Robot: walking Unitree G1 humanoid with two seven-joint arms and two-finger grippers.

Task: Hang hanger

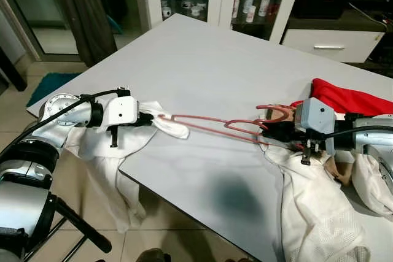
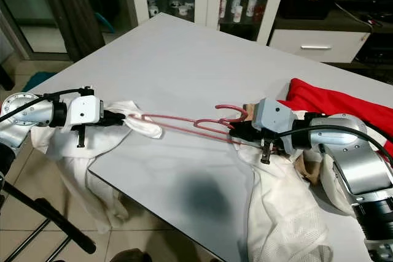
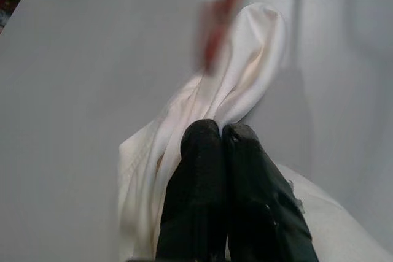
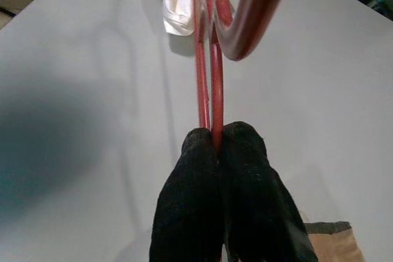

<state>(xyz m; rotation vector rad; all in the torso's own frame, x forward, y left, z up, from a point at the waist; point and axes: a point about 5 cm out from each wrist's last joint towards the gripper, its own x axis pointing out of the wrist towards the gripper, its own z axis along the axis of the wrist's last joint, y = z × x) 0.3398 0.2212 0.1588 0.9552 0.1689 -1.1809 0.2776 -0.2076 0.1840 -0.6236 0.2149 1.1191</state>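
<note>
several garments (image 1: 319, 213) beside hanger (image 1: 215, 124)

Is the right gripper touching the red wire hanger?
Touching. The right wrist view shows the right gripper with its fingers shut on the red wire hanger.

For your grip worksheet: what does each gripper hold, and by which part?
The right gripper pinches the red hanger on its thin bars below the hook. The left gripper pinches a fold of the white shirt.
</note>
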